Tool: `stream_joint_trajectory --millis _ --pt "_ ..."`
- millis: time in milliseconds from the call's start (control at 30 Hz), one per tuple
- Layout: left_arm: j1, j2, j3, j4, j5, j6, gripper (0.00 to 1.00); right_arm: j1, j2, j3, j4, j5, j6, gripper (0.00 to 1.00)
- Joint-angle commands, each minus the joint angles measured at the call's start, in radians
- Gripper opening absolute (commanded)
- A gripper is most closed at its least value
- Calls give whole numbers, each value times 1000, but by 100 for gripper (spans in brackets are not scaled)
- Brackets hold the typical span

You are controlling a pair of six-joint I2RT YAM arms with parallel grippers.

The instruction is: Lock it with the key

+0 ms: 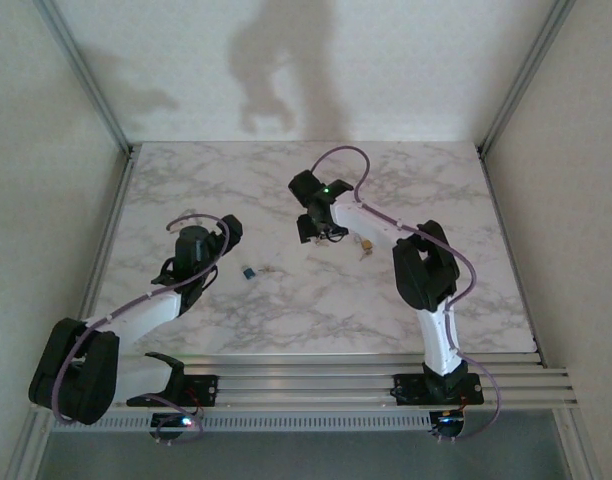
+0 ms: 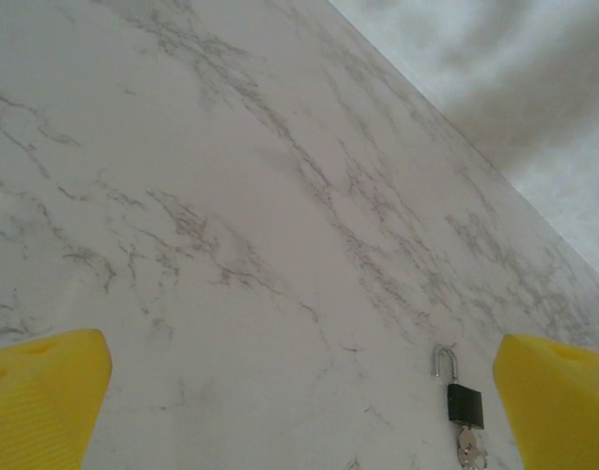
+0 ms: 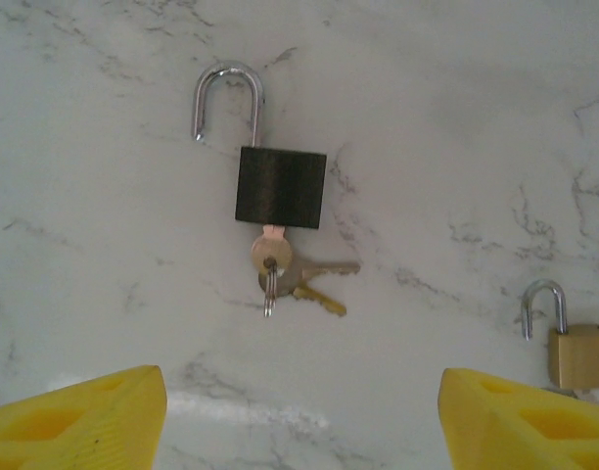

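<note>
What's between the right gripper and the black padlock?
In the right wrist view, the keys, one stuck in the black padlock, lie between it and the right gripper; otherwise just table.

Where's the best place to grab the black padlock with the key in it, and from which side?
Best grip the black padlock across the two bare side edges of its body, straight down from above. It lies flat on the table; the open shackle takes one end, the key the other.

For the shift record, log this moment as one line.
right gripper: open, short of black square padlock | silver shackle: open | round-headed metal key: inserted | left gripper: open, empty
</note>
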Motion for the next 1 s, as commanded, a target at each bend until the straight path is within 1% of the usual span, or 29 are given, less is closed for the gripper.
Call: stream_joint_trajectory --millis 0,200,367,533,967 --pt "-10 -28 -19 31 -7 16 100 -6 55 82 -74 -1 -30 73" --pt "-10 -48 -21 23 -22 19 99 -20 131 161 -93 -19 -62 69" --pt "-10 -69 -30 22 -26 19 100 -33 190 229 -126 -22 -76 69" --pt "-10 -78 -30 22 -21 19 99 -48 219 265 -131 -55 -81 68" --pt "-10 -93 -30 14 -21 19 100 -62 287 317 -146 -75 -94 64"
